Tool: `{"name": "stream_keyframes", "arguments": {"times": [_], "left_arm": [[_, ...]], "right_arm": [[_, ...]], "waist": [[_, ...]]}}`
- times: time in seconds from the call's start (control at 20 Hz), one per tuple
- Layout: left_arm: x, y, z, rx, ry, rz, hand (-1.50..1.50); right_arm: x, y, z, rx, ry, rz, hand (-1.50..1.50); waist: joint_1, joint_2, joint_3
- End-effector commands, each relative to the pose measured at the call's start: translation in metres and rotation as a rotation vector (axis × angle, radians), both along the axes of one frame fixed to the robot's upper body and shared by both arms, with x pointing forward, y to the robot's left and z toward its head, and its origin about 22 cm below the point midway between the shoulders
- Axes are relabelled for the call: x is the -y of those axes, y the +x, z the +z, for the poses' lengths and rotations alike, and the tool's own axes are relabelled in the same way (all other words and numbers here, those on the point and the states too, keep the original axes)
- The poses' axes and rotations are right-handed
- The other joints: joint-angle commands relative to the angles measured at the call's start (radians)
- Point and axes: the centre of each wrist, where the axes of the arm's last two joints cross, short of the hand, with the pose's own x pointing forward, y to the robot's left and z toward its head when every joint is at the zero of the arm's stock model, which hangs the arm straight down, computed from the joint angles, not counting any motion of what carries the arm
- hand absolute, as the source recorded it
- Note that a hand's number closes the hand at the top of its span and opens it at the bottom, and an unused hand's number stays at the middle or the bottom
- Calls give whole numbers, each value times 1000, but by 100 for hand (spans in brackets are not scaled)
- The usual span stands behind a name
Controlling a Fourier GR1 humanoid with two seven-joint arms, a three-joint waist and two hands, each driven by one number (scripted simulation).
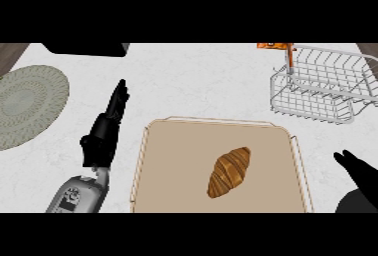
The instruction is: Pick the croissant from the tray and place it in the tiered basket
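Note:
A golden-brown croissant (229,171) lies near the middle of a tan tray (170,165) on the white counter. The white wire tiered basket (322,85) stands at the back right, beyond the tray's far right corner. My left hand (107,127) rests left of the tray, fingers straight and pointing away, holding nothing. At the lower right edge my right hand (357,175) shows just outside the tray's right rim, fingers extended, apart from the croissant.
A round woven grey mat (26,105) lies at the left. A dark object (85,48) sits at the back edge. An orange item (273,46) shows behind the basket.

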Motion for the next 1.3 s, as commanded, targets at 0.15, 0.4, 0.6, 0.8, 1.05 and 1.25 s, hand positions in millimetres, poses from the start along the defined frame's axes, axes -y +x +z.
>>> {"name": "stream_keyframes", "arguments": {"times": [0.15, 0.4, 0.6, 0.8, 1.05, 1.25], "left_arm": [[3, 0, -2, 7, 8, -16, 0], [9, 9, 5, 6, 4, 13, 0], [-2, -6, 1, -9, -3, -18, 0], [-2, 7, 1, -7, 3, 8, 0], [-9, -6, -8, -2, 1, 44, 0], [-11, -3, 0, 1, 6, 24, 0]], "right_arm": [[-20, -10, 15, -22, -107, -50, -150], [-29, -3, 17, -20, -151, -6, -150], [-37, 4, 8, -7, -213, 45, -150], [-45, 8, 1, 3, -235, 58, -150], [-50, 19, -20, 5, -250, -7, -150], [-64, 39, -39, -12, -234, -22, -150]], "waist": [[10, 1, 0], [-7, 0, 3], [11, -6, 2], [-21, -6, 2], [-42, -15, 4], [-29, -7, 6]]}}
